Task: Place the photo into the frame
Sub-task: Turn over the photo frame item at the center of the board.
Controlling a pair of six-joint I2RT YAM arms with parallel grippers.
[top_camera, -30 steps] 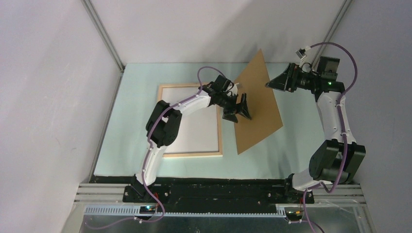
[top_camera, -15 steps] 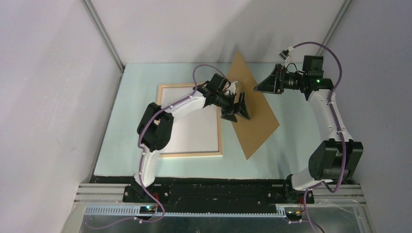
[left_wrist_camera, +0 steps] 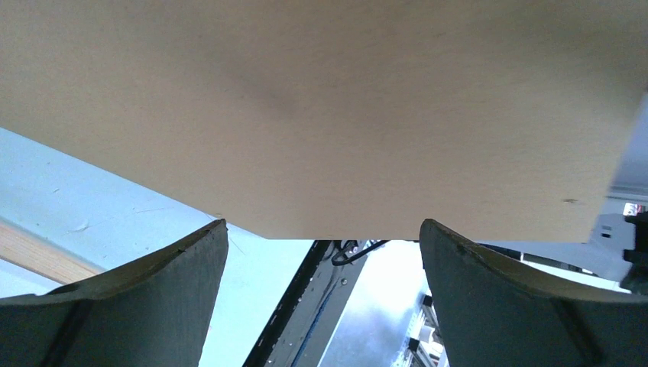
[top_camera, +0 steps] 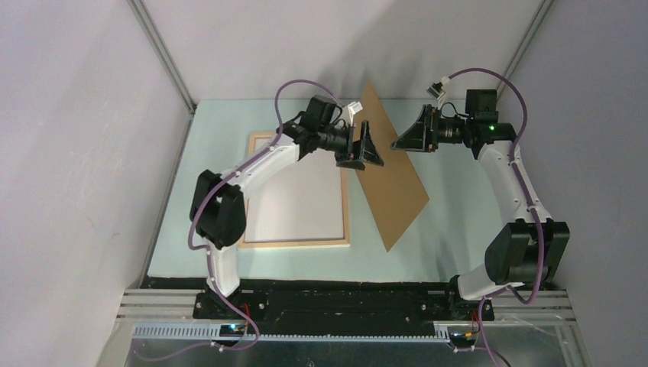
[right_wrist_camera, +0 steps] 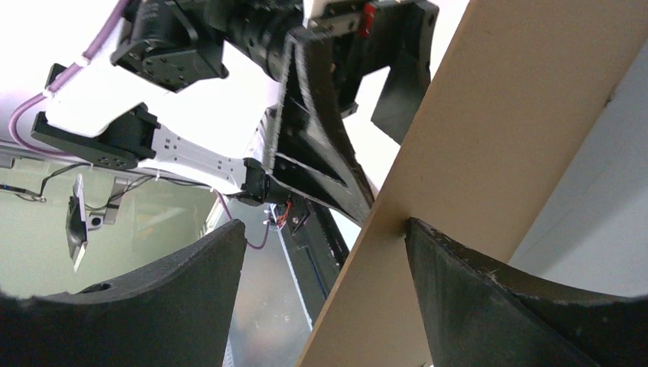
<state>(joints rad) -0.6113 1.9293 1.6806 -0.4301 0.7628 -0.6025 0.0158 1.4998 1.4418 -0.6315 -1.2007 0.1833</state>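
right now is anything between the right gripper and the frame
Yes. The brown backing board stands tilted on edge between the right gripper and the frame, which lies flat further left. The open left gripper hovers on the frame's side of the board.

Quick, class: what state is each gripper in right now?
Left gripper: jaws open, holding nothing.
Right gripper: jaws open; the brown board passes between them, unclamped.

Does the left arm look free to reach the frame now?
Probably yes. The left gripper is open and empty, the frame lies flat beneath that arm, and the brown board stands beside it, not over it.
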